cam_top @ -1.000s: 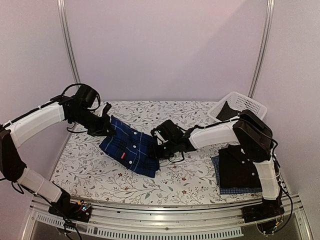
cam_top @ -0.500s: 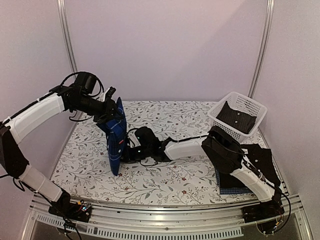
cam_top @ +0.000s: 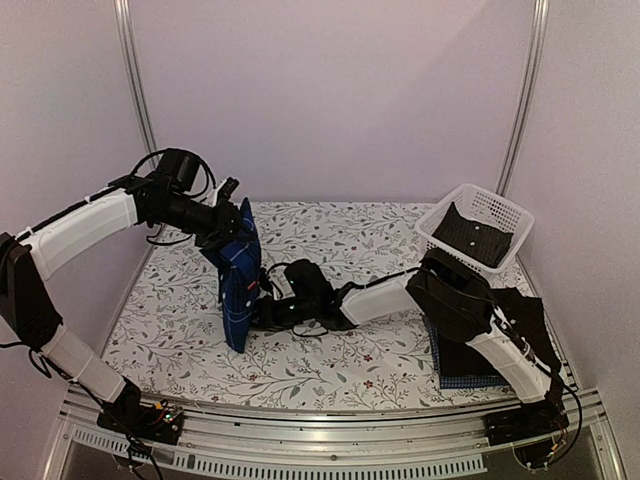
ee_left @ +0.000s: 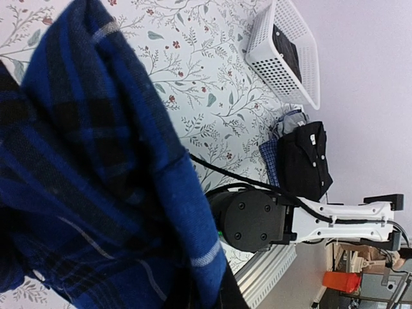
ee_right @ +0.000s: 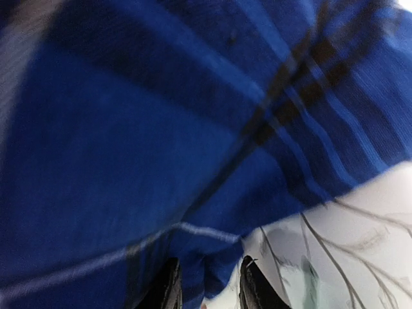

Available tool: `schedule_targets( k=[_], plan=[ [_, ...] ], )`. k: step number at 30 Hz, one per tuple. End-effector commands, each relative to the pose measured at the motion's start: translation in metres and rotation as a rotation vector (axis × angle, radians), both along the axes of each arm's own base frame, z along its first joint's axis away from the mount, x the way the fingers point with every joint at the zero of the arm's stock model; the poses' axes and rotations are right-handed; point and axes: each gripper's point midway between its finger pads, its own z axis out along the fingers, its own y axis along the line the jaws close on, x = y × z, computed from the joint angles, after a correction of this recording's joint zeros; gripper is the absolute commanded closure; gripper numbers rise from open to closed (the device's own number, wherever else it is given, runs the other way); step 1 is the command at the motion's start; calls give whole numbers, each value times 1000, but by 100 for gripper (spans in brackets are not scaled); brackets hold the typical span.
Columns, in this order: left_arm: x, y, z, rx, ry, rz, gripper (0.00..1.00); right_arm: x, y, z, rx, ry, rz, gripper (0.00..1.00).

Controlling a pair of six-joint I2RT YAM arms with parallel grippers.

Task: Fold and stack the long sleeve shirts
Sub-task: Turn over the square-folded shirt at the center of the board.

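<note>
The plaid shirt (cam_top: 238,285), dark blue with thin white lines and black bands, is lifted into a narrow upright fold left of the table's (cam_top: 350,370) middle. Its top is raised high and its lower end is down at the tabletop. The right wrist view shows blurred blue cloth, the gripper's finger tips and some of the tabletop.

The black shirt (ee_left: 309,161), collared with white buttons, lies folded near the table's right front corner. It rests on the check shirt (cam_top: 465,381), whose fine blue edge shows along the near and left sides.

A dark cloth (cam_top: 470,232) with white buttons, perhaps another shirt, lies in the basket (cam_top: 500,210) at the far right.
</note>
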Motion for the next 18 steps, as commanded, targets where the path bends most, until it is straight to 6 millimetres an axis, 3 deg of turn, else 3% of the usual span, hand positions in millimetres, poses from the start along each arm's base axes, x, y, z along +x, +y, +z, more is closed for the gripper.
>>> schedule_targets(
  k=[1, 8, 12, 13, 15, 16, 18],
  plan=[
    [1, -5, 4, -26, -41, -31, 100, 12, -16, 30, 9, -66, -54, 69],
    [1, -10, -1, -36, -28, -48, 100, 40, -59, 46, -38, -112, -175, 65],
    [0, -17, -2, -39, -24, -61, 100, 55, -86, 64, -45, -127, -232, 64],
    [0, -21, -4, -38, -19, -65, 100, 58, -93, 78, -40, -142, -251, 63],
    [-1, -33, -8, -41, -10, -74, 100, 65, -111, 89, -82, -175, -287, 61],
    [-3, -43, -12, -44, -2, -81, 100, 68, -120, 108, -72, -204, -307, 60],
    [-7, -69, -24, -42, 14, -101, 100, 73, -144, 119, -107, -223, -343, 57]
  ],
)
